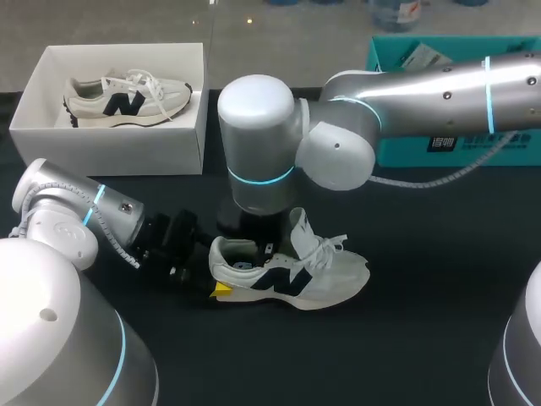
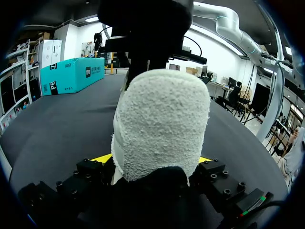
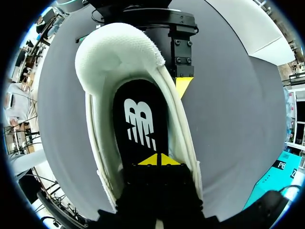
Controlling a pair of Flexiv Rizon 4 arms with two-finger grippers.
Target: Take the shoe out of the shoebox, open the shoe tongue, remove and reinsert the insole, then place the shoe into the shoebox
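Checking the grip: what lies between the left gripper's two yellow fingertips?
The shoe's heel, touching both fingertips; the left wrist view shows it.

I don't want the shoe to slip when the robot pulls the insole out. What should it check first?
1. Left gripper clamps the heel of the white sneaker with dark logo: ok, a yellow tip sits on each side.
2. Sneaker's tongue stands up, clear of the opening: ok.
3. Black insole lies flat inside the sneaker: ok, as far as it shows.
4. Right gripper reaches down into the sneaker, tips closed together on the insole: ok.
5. Insole really pinched between those tips: cannot tell.
6. White cardboard shoebox sits apart from both arms: ok; another sneaker lies in it.
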